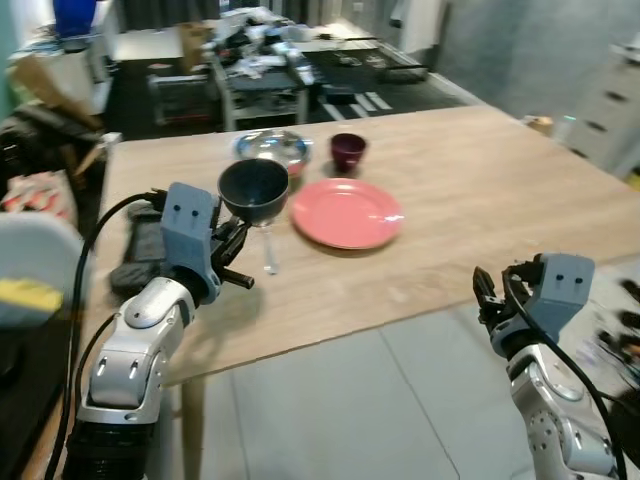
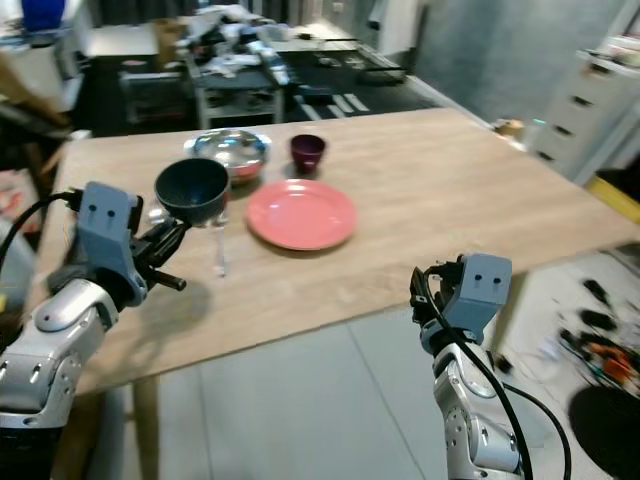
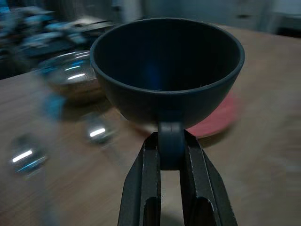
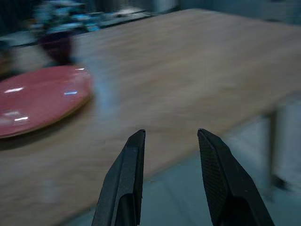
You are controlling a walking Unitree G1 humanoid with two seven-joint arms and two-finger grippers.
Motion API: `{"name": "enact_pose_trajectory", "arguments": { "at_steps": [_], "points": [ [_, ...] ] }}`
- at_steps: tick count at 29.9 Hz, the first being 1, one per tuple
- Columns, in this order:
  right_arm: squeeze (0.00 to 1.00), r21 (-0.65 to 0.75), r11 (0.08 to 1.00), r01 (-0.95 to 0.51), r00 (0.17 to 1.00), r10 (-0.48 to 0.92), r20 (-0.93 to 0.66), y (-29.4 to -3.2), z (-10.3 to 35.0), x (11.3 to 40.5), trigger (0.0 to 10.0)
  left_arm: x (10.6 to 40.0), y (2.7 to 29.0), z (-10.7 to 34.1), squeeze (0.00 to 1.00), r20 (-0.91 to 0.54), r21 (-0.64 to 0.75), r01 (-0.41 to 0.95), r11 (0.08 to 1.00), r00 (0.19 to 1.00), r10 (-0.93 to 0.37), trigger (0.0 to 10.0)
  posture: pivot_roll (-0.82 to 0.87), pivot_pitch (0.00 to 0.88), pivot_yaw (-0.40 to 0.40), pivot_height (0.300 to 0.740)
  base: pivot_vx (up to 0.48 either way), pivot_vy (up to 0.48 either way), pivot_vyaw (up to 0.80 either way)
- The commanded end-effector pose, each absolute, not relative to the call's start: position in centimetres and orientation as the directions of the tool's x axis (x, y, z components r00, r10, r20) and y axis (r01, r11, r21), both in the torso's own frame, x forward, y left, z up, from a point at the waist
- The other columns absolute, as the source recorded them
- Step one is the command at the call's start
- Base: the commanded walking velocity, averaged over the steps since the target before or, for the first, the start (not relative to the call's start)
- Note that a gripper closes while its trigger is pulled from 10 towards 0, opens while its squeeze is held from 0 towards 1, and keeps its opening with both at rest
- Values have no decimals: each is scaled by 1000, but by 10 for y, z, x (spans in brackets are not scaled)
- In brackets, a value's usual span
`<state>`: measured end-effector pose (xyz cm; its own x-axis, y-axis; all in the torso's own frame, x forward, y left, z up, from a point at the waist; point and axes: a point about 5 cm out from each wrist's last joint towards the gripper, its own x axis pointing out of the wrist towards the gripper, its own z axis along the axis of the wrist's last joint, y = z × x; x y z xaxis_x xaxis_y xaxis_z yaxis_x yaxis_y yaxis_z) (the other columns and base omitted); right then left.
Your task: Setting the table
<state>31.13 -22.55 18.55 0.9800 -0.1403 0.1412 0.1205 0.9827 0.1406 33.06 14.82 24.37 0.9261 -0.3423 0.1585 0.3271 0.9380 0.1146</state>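
My left gripper (image 1: 240, 235) is shut on the base of a dark blue bowl (image 1: 254, 190), holding it just above the wooden table (image 1: 480, 200) at its left side. The left wrist view has the bowl (image 3: 167, 70) upright and empty between the black fingers (image 3: 146, 183). A pink plate (image 1: 346, 213) lies to the right of the bowl, a small maroon cup (image 1: 348, 151) behind it. A shiny metal bowl (image 1: 272, 148) sits behind the dark bowl, and a spoon (image 1: 269, 255) lies below it. My right gripper (image 4: 169, 141) is open with nothing in it, off the table's front edge.
A black cloth-like object (image 1: 140, 255) lies on the table's left end. Cluttered shelving and furniture (image 1: 260, 60) stand beyond the far edge. A white drawer unit (image 1: 615, 110) is at the right. Grey tiled floor (image 1: 400, 400) lies in front of the table.
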Motion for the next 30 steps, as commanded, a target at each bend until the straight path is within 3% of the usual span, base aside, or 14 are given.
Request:
{"name": "enact_pose_trajectory", "arguments": {
  "at_steps": [1,30],
  "points": [
    [0,136,982,134,982,-150,112,-228,178,310,10000,331,149,242,0,150,123,324,938,928,-340,10000,38,88,19,740,0,0,-800],
    [0,128,982,139,982,-153,112,-228,177,310,10000,332,145,242,0,153,135,330,934,925,-349,10000,39,90,26,740,0,0,-800]
  ]
}}
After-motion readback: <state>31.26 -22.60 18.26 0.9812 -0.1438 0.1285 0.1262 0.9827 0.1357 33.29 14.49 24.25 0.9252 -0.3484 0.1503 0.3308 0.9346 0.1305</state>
